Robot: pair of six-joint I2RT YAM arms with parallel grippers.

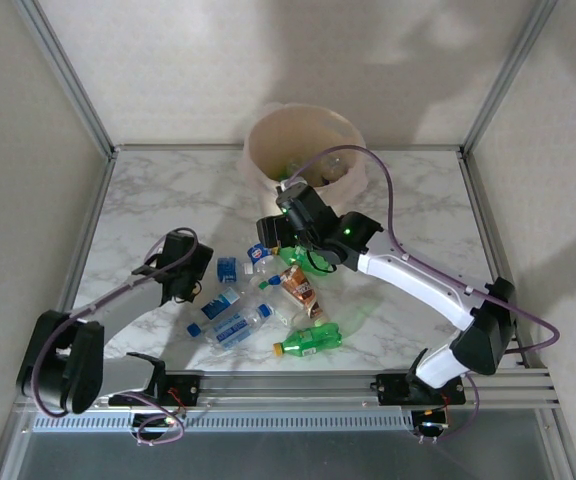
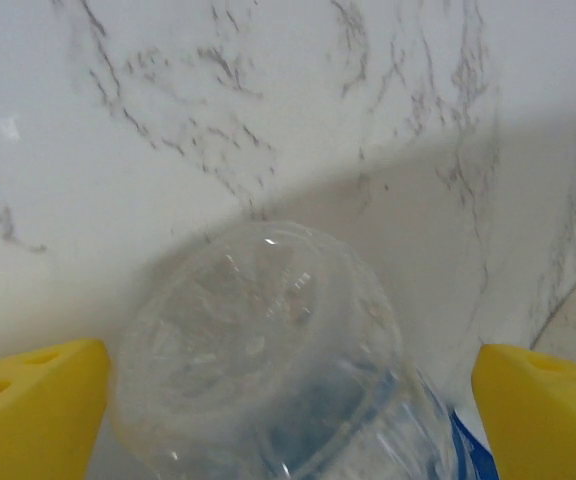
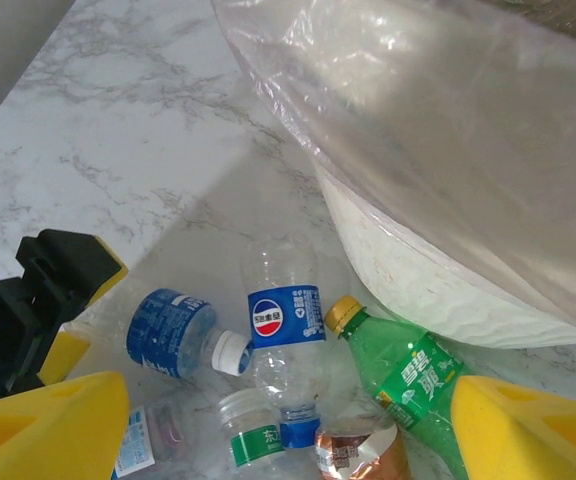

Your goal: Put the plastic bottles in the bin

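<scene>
Straddling a clear bottle with left gripper spread wide, perhaps grazing it; hovering with right gripper agape above loose bottles, bin at two o'clock.

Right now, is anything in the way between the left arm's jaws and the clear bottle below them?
Nothing visible. In the left wrist view the clear bottle sits between the open jaws, one yellow pad on each side, with bare marble table beyond.
</scene>
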